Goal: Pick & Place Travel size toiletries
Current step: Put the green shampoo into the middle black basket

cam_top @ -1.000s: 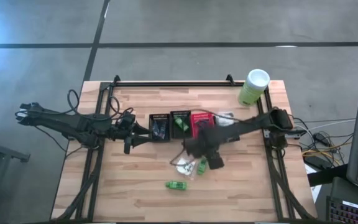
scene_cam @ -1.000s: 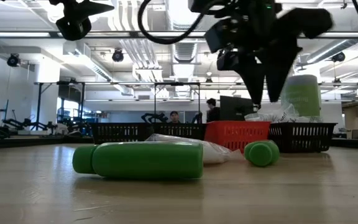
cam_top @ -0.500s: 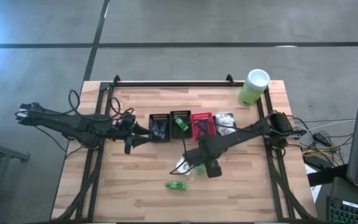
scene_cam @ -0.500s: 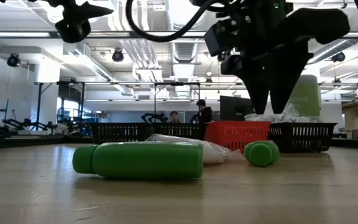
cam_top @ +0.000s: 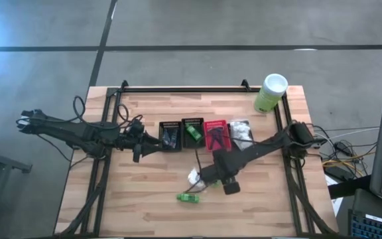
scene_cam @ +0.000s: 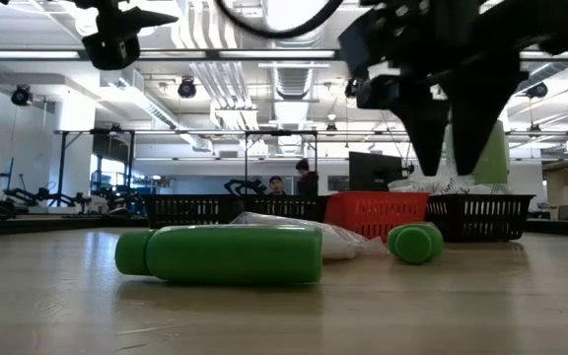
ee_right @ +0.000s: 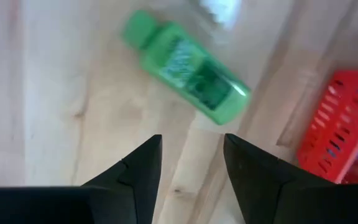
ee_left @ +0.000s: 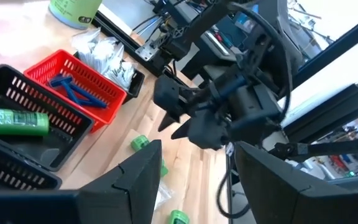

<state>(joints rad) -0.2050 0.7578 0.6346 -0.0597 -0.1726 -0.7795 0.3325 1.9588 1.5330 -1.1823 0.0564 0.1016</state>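
1. Currently the step in hand looks like the approach to a pick: right gripper point(cam_top: 212, 180) hangs over the worktop point(cam_top: 138, 199) centre, fingers spread apart and empty, above a loose green bottle point(ee_right: 187, 78).
2. Second green bottle point(cam_top: 189, 198) lies on its side nearer the front edge; a white packet point(cam_top: 193, 176) sits just beside the right gripper.
3. Already sorted: a green bottle in a black basket point(cam_top: 192, 127), blue razors in the red basket point(cam_top: 215, 133), packets in the end basket point(cam_top: 241, 130).
4. Left gripper point(cam_top: 152, 142) waits beside the leftmost black basket point(cam_top: 170, 135), fingers apart, empty.
5. Next move, my judgement: line the fingers across the bottle's body, descend, close.
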